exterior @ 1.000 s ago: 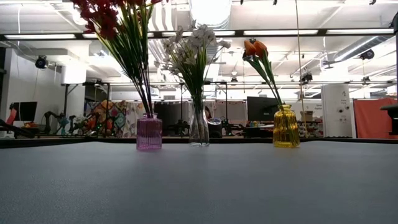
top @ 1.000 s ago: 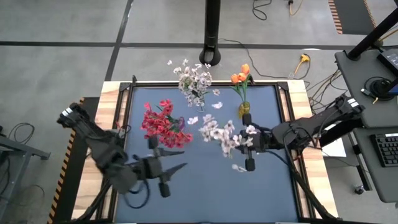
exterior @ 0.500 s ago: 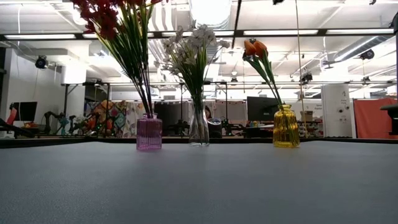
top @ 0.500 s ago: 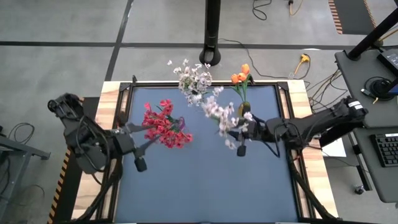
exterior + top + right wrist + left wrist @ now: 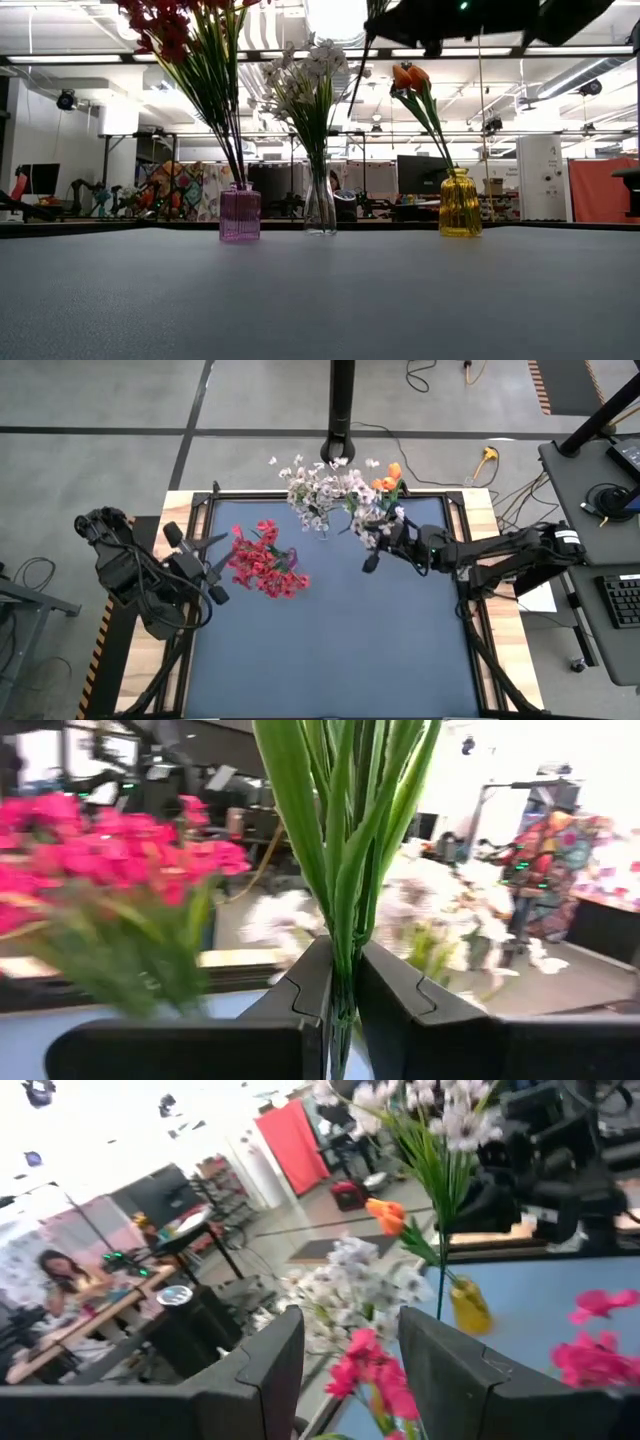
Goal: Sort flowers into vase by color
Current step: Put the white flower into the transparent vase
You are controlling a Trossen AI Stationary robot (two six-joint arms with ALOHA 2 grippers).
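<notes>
On either side of our right gripper's fingertips, in from the table's [image 5: 330,660] far edge, we see three vases. Nearest our right gripper, just past its fingertips, stands the middle vase [image 5: 320,208] with its bunch [image 5: 305,85]. The vase [image 5: 460,204] with the tulip buds [image 5: 388,480] stands beside our right arm. The third vase [image 5: 240,213] stands farther left, between our two grippers, its spray [image 5: 262,560] just right of our left gripper [image 5: 200,570]. Clamped in our right gripper, a spray [image 5: 372,510] rises between the middle bunch and the buds.
</notes>
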